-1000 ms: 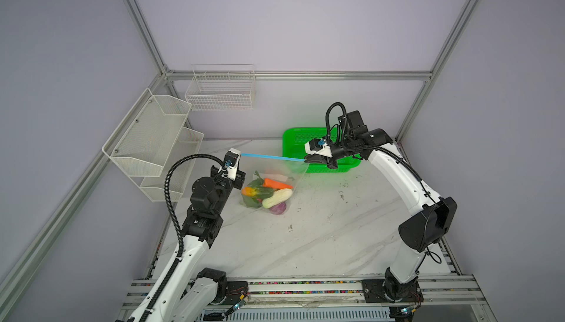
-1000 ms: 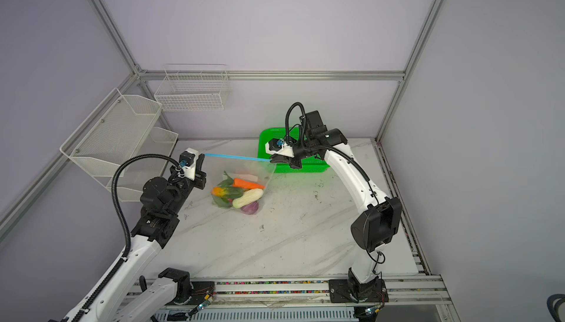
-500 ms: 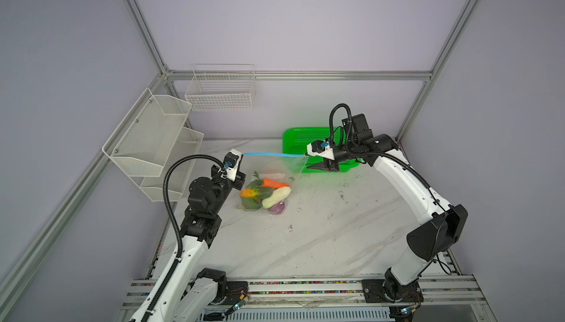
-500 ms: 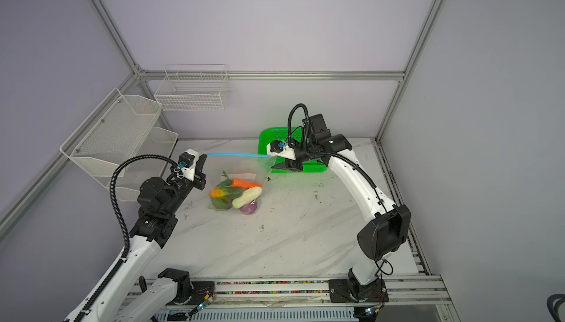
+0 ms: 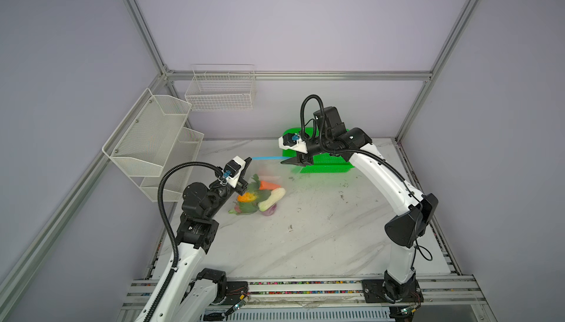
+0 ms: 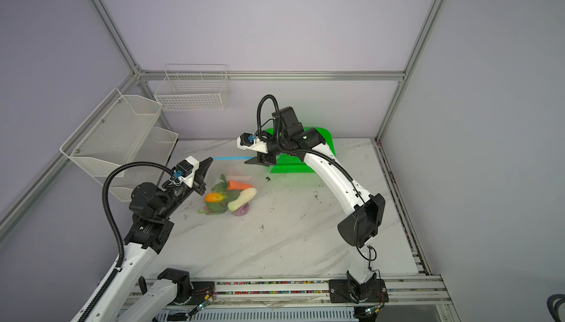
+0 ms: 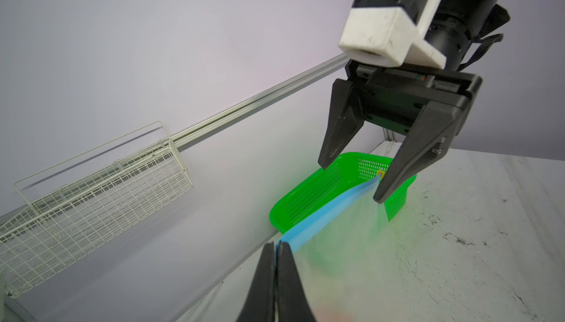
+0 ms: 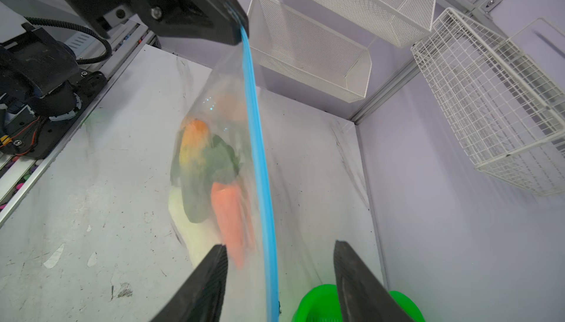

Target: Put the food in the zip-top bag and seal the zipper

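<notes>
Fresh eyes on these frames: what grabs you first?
The light blue zipper hangs in the air as a line between the arms: the left gripper is shut on one end, and the right gripper stands open around the other end, by the yellow slider. Below it, the clear bag hangs toward the table with the bright toy food piled inside. A vivid green basket sits at the back, by the right gripper.
</notes>
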### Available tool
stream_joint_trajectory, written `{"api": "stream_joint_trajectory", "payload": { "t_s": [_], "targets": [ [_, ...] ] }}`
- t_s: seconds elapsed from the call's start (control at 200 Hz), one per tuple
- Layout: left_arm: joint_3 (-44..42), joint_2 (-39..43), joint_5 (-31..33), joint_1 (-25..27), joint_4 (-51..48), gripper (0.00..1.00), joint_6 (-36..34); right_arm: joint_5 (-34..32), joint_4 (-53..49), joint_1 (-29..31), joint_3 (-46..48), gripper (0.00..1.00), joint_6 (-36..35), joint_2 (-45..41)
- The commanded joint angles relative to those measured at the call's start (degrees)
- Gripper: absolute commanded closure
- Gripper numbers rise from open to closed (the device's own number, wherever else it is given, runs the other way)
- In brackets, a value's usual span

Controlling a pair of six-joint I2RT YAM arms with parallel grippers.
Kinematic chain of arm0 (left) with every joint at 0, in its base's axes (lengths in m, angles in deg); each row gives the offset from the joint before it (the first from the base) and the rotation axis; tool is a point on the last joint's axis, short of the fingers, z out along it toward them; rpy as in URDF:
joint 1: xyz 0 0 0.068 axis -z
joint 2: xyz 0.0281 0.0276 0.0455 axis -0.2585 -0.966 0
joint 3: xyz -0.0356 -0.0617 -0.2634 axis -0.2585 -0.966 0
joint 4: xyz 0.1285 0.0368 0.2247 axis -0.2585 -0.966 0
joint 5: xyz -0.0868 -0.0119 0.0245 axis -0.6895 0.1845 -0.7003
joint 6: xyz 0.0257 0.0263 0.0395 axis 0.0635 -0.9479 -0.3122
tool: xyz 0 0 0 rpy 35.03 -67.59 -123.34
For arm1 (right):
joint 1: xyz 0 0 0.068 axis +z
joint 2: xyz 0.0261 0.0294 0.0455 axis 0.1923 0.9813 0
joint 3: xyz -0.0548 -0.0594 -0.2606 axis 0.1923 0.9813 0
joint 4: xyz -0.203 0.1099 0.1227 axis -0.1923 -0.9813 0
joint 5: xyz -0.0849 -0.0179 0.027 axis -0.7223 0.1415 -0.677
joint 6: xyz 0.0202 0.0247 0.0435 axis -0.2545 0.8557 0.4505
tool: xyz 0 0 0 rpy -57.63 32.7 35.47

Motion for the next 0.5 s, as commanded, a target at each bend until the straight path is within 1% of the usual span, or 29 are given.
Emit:
{"api": "stream_joint_trajectory", "payload": {
  "t_s": [0.0, 0.285, 0.335, 0.39, 0.455, 0.495],
  "targets": [
    [-2.2, 1.5, -1.0, -0.2, 5.2, 1.00, -0.5, -0.1, -4.6, 1.3, -3.7, 0.44, 0.5, 1.5],
    [-2.4, 1.8, -0.9, -0.2, 5.5, 1.00, -0.6, -0.1, -10.1, 1.5, -12.6, 0.67, 0.0, 8.0],
    [-2.3, 1.8, -0.9, -0.2, 5.5, 1.00, -0.7, 0.0, -10.7, 1.5, -13.3, 0.68, -0.3, 8.5],
    [-2.1, 1.7, -0.9, -0.2, 5.5, 1.00, -0.8, 0.0, -10.7, 1.5, -13.4, 0.73, -0.4, 8.6],
    [-2.0, 1.5, -1.0, -0.2, 5.5, 1.00, -0.7, 0.1, -10.8, 1.5, -13.3, 0.76, -0.8, 8.5],
    [-2.0, 1.4, -1.1, -0.2, 5.4, 1.00, -0.8, 0.3, -10.9, 1.5, -13.3, 0.79, -0.9, 8.4]
  ]
}}
